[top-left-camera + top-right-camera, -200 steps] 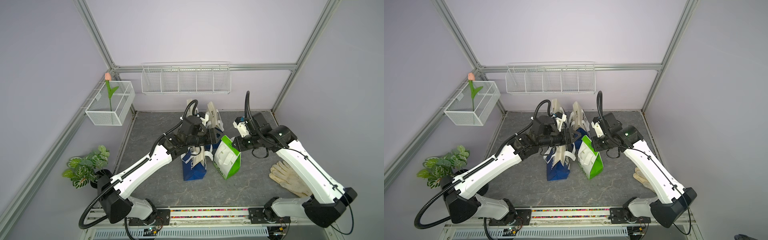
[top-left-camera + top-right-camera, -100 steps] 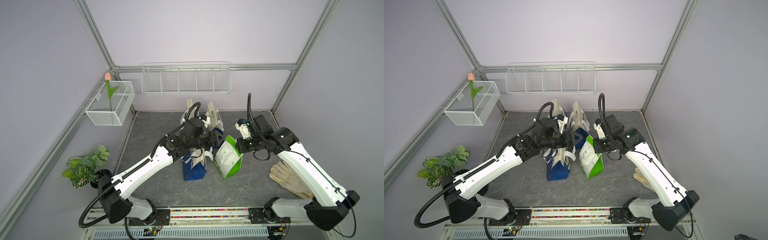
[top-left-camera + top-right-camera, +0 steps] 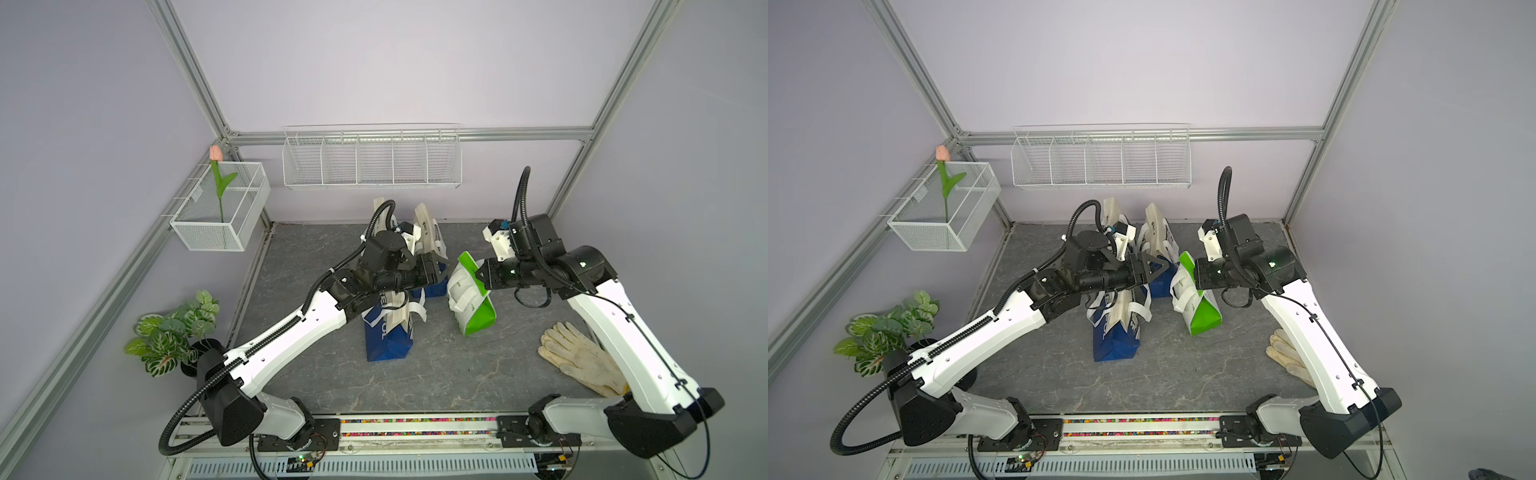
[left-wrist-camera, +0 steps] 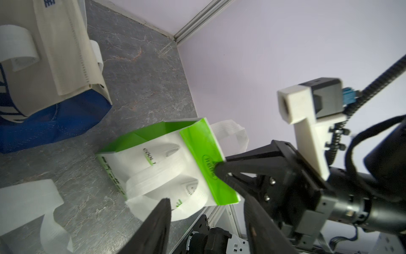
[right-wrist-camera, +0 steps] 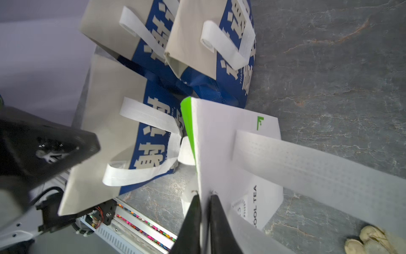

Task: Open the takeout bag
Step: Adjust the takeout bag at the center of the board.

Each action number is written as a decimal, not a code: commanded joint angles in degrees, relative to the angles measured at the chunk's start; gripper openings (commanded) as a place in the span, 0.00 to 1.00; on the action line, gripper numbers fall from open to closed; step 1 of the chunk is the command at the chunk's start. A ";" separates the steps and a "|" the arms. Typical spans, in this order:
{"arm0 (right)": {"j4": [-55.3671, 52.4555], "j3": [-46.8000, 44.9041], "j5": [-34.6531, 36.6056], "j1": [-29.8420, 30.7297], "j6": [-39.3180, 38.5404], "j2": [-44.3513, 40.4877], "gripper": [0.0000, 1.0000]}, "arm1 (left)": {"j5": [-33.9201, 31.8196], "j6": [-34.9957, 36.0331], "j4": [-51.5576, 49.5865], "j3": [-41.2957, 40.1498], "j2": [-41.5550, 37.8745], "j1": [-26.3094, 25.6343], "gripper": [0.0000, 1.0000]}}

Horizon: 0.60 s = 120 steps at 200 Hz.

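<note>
My right claw (image 5: 204, 194) is clenched on one top panel of the green-and-white takeout bag (image 3: 471, 303), which leans on the tabletop (image 3: 436, 374) right of centre, while my left claw (image 4: 205, 200) gapes beside it; I fear the thin pinch slipping, or a one-sided pull toppling it.

The left arm (image 3: 291, 336) was stretched forward and inward, its claw (image 3: 1165, 270) held level, with jaws parted and nothing gripped. The right arm (image 3: 631, 340) was bent inward from the opposite side, its claw (image 5: 204, 196) pinched nearly closed on the bag's (image 3: 469, 299) top edge.
</note>
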 commanded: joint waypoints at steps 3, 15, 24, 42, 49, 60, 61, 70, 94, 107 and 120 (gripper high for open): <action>5.44 -4.72 -4.20 -1.13 2.01 -2.48 0.27 | 1.81 -2.57 3.40 -1.78 1.74 0.32 0.54; 5.67 -5.87 -5.70 -2.13 2.28 -3.02 0.38 | 1.77 -2.49 3.31 -2.04 1.89 0.33 0.54; 5.71 -6.30 -7.27 -3.26 2.53 -3.23 0.48 | 1.83 -2.40 3.31 -2.16 2.03 0.51 0.54; 8.50 -6.94 -11.52 -5.69 2.51 -3.56 0.58 | 2.23 -2.42 3.75 -2.47 2.22 0.59 0.53; 9.10 -7.17 -13.37 -6.42 2.44 -3.72 0.60 | 2.38 -2.40 3.95 -2.55 2.35 0.58 0.53; 9.78 -7.47 -16.23 -7.69 2.55 -4.04 0.61 | 2.94 -2.44 4.17 -2.37 2.65 0.72 0.53; 9.81 -7.47 -16.55 -7.81 2.57 -4.07 0.62 | 2.97 -2.46 4.18 -2.35 2.70 0.72 0.53; 10.40 -7.59 -18.84 -8.86 2.64 -4.35 0.63 | 3.47 -2.68 4.62 -2.27 2.93 0.73 0.53; 9.58 -6.41 -21.29 -10.67 1.77 -4.56 0.74 | 3.87 -3.25 6.10 -2.42 3.53 0.85 0.53; 8.39 -5.56 -21.27 -11.39 0.79 -4.49 0.75 | 4.16 -3.61 6.63 -2.51 3.89 0.81 0.53; 7.53 -5.03 -21.02 -12.21 0.11 -4.54 0.75 | 4.56 -3.88 7.14 -2.42 4.19 0.82 0.53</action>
